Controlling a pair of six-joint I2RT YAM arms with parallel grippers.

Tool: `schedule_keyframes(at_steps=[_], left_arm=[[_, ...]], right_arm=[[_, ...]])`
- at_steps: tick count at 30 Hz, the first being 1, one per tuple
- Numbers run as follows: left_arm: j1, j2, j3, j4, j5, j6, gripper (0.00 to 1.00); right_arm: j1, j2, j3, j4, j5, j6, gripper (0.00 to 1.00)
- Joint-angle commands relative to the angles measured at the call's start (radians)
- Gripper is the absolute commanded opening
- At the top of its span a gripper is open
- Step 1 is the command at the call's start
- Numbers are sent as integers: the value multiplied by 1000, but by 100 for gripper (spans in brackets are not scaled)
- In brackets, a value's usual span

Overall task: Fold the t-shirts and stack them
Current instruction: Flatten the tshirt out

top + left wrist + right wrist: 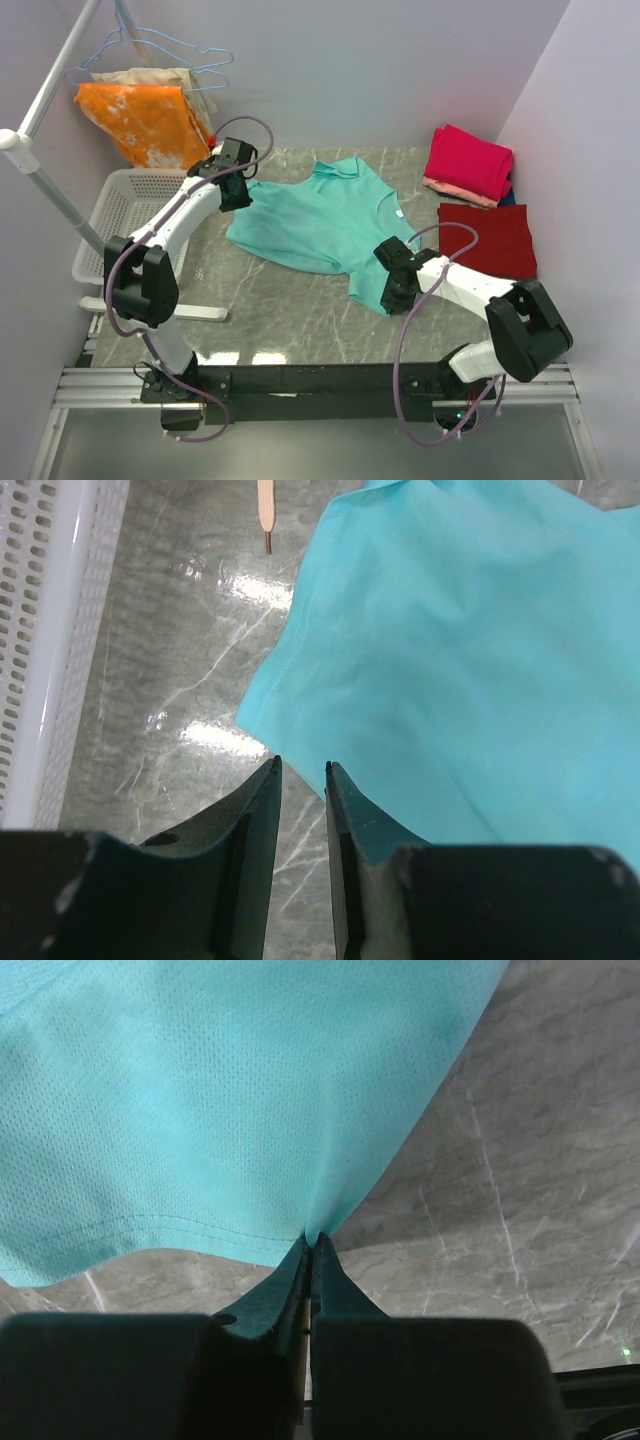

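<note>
One teal t-shirt point(320, 225), one dark red t-shirt point(490, 240), one magenta t-shirt point(468, 160), one salmon t-shirt point(455, 190) and one white basket point(128, 200).

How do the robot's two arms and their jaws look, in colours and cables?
The left arm and the right arm have white links and bulky black joints. A loose purple cable runs along each. The jaws are dark flat blades that taper to thin tips.

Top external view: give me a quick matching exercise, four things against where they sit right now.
1. teal cotton t-shirt
2. dark red cotton t-shirt
3. magenta-pink cotton t-shirt
4. white perforated plastic basket

A. far left
B. folded, right rear
C. spread out, centre
D. flat, right side, nearer

Pairs: 1-C; 2-D; 3-B; 4-A
</note>
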Motion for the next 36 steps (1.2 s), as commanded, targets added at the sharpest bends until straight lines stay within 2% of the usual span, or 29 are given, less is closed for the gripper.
schedule_keyframes(at_steps=[1,4,8,14,19,24,27,28,29,32,36], left_arm=[[6,-69,-17,-4,5,-10,31],[6,-94,-47,1,15,-17,31],[6,-106,-76,7,38,-23,30],[6,-125,-124,36,101,-4,29],[4,-152,-197,69,287,46,29],[0,-188,-317,133,354,57,35],[-5,-166,-343,164,350,37,43],[-7,-139,-343,174,344,31,52],[-7,-123,-339,177,313,23,54],[-8,-70,-331,196,290,-4,57],[-8,-13,-314,220,276,-58,56]], right_arm=[[18,-27,61,-61,85,6,0],[18,-99,184,-155,168,-11,0],[7,-159,436,-259,279,-37,0],[-25,-208,653,-221,423,-68,0],[-48,-228,712,-147,522,-80,0],[-74,-180,762,-124,526,-98,0],[-76,-168,758,-109,471,-103,0],[-74,-168,743,-98,461,-103,0],[-76,-167,738,-98,461,-98,0],[-76,-167,732,-100,451,-94,0],[-74,-173,724,-100,455,-101,0]])
